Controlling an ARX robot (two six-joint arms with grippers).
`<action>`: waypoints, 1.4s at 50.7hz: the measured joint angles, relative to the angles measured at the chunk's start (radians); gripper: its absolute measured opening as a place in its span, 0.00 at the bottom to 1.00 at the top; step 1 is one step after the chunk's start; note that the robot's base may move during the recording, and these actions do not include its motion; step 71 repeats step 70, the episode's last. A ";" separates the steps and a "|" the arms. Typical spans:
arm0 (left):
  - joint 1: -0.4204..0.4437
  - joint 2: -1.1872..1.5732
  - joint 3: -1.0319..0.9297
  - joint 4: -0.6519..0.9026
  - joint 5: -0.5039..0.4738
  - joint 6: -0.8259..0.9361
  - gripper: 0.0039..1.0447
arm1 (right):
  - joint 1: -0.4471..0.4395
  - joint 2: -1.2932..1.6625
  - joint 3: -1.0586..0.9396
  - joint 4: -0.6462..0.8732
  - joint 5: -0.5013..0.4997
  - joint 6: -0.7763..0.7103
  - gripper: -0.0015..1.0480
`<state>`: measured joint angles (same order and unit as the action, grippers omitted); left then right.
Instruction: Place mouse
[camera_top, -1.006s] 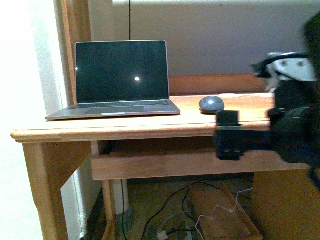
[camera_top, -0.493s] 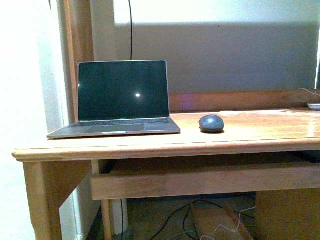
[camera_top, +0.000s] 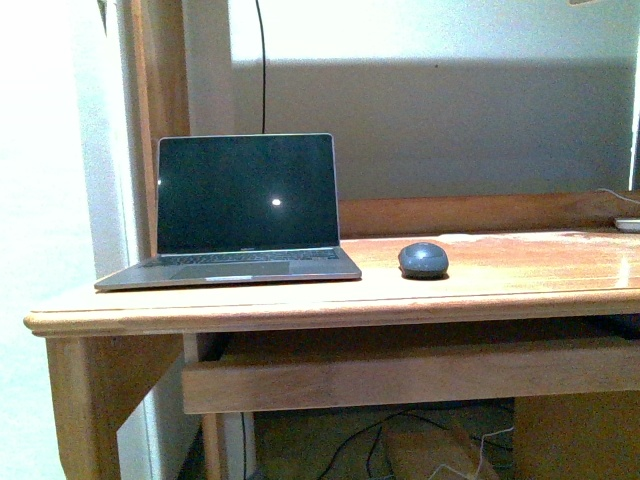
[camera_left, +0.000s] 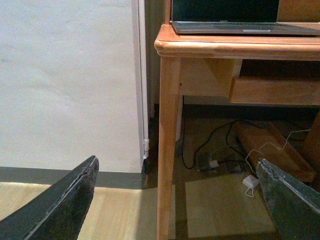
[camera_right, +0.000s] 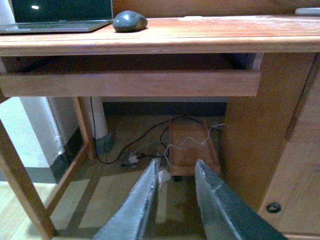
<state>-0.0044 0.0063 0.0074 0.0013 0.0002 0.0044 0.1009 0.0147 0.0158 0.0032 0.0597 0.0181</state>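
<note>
Sits on top of the wooden desk (camera_top: 300, 305), that mouse (camera_top: 423, 259), just beside the right corner of the open laptop (camera_top: 245, 215), not touching it. Nothing holding it. Also seen far off from the right wrist, same mouse (camera_right: 129, 21) at the desk's front part.

Looks light and hard. Smooth round back, so probably slippery from above. Better to pinch across the two long sides, low down near the desk, where the shell is flatter. Not soft, so no squashing, but could skid on the shiny wood if pushed.

Left gripper (camera_left: 175, 200): spread wide, empty, down low by the desk leg, pointing at floor and wall. Right gripper (camera_right: 175, 200): fingers a narrow gap apart, nothing between them, low in front of the desk and well apart from the mouse.

Counting: one mouse, one laptop, one desk, two grippers. A few cables (camera_right: 150, 135) on the floor under the desk, hard to count, maybe three or four. One small pale thing at the far right desk edge, too cut off to name.
</note>
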 joint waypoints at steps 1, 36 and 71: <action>0.000 0.000 0.000 0.000 0.000 0.000 0.93 | -0.028 -0.002 0.000 -0.001 -0.024 -0.003 0.22; 0.000 0.000 0.000 0.000 0.000 0.000 0.93 | -0.097 -0.009 0.000 -0.003 -0.057 -0.015 0.55; 0.000 0.000 0.000 0.000 0.000 0.000 0.93 | -0.098 -0.009 0.000 -0.003 -0.057 -0.014 0.93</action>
